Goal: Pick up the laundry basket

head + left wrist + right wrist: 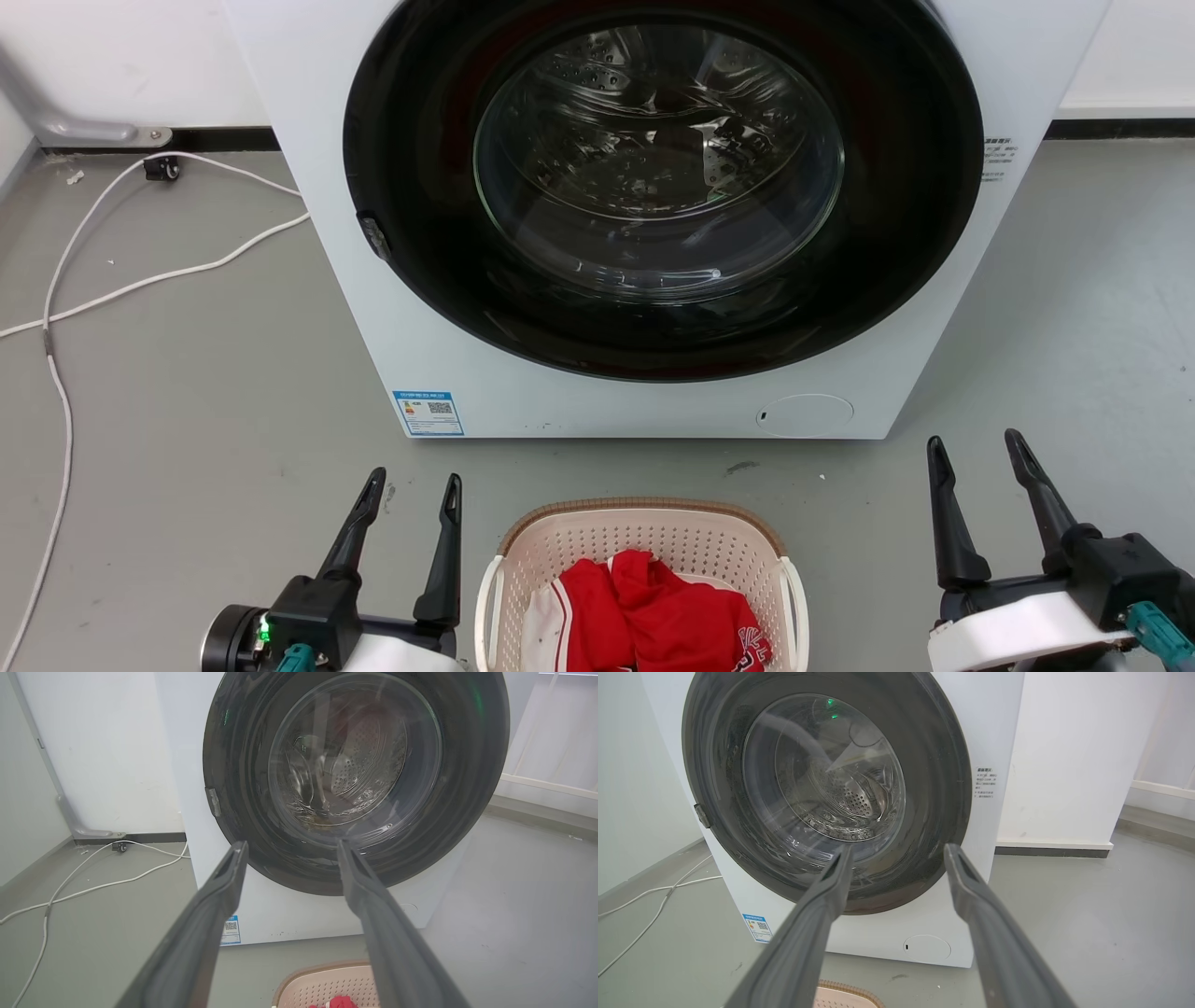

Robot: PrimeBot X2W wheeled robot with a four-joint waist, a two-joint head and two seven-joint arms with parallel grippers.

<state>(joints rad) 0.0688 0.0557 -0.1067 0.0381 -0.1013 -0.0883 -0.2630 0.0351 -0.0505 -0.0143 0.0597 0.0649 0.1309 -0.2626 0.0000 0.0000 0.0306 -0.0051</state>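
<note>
The cream laundry basket (597, 546) with a brown rim and white side handles sits on the grey floor at the bottom centre of the head view, holding red and white clothes (658, 611). Its rim also peeks into the left wrist view as the basket (322, 982) and into the right wrist view as the basket (845, 996). My left gripper (415, 490) stands open to the left of the basket, apart from it. My right gripper (976, 448) stands open to the right, also apart. Both point toward the washer. Nothing sits between either pair of fingers.
A white front-loading washer (653, 411) with a shut dark round door (663, 177) stands close behind the basket. A white cable (65, 280) trails over the floor at the left. White walls rise behind, with open grey floor on both sides of the washer.
</note>
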